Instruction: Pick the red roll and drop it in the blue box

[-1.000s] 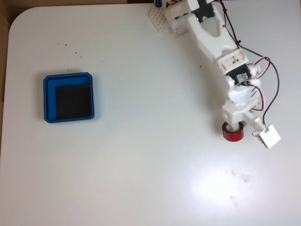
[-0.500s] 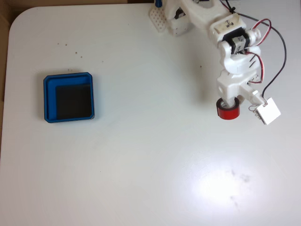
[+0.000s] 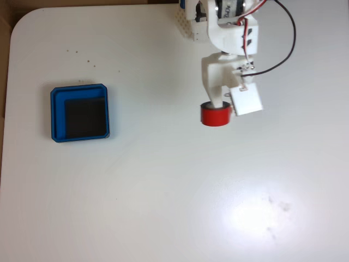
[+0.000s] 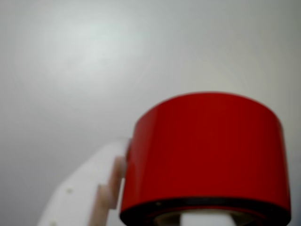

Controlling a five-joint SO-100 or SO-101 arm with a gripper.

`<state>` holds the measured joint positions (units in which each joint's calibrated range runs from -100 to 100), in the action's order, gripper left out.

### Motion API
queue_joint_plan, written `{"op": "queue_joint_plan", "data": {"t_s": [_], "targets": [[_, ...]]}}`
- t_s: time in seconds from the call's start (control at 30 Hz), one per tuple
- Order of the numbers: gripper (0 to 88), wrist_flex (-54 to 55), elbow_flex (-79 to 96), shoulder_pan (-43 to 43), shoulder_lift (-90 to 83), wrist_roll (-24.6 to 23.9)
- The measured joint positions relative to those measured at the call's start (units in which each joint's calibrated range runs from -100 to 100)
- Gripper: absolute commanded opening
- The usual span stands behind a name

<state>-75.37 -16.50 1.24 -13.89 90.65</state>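
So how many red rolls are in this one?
1. The red roll is held in the jaws, right of the blue box in the fixed view; the wrist view shows it close up. Nothing suggests another is hidden.

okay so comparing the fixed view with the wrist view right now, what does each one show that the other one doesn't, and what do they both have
Fixed view alone: the blue box far off to the left of the roll on the white table, the arm's white body and wires at the top, and a few dark specks on the tabletop.

Wrist view alone: a close look at the roll's glossy red side, the dark rim along its lower edge, and one white finger pressed against its left side.

Both: the red roll held by the gripper, and the plain white tabletop around it.
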Motion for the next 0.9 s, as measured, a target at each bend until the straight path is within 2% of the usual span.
{"op": "queue_joint_plan", "data": {"t_s": [0.33, 0.9], "targets": [[0.7, -0.2, 0.0, -21.4, -0.6, 0.0], [0.7, -0.3, 0.0, -45.8, -0.6, 0.0]]}}
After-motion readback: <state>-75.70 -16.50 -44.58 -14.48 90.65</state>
